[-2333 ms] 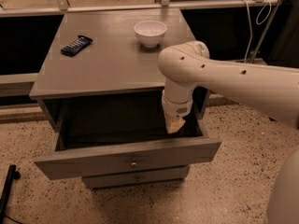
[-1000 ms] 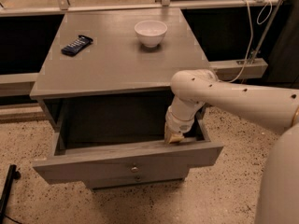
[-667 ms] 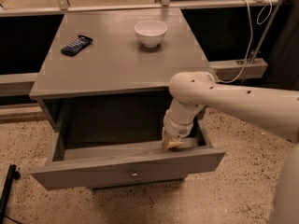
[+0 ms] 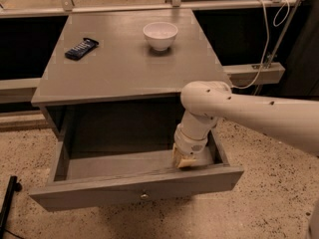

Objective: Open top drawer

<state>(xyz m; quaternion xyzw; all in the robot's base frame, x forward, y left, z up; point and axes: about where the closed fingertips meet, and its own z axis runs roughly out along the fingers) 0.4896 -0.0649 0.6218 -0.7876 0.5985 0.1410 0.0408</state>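
The top drawer point(image 4: 134, 189) of the grey cabinet stands pulled far out, with its small brass knob point(image 4: 144, 196) at the centre of the front panel. Its inside shows bare wood. My gripper point(image 4: 183, 161) hangs from the white arm point(image 4: 239, 113) and reaches down into the drawer at its right side, just behind the front panel. The lower drawers are hidden under the open one.
On the cabinet top point(image 4: 124, 63) stand a white bowl point(image 4: 160, 35) at the back and a dark snack packet point(image 4: 81, 48) at the back left. A white cable point(image 4: 263, 39) hangs at the right. A black object point(image 4: 7, 203) lies on the speckled floor at the left.
The drawer has slid further out toward the camera, and my gripper has moved with it, staying just behind the front panel at the right.
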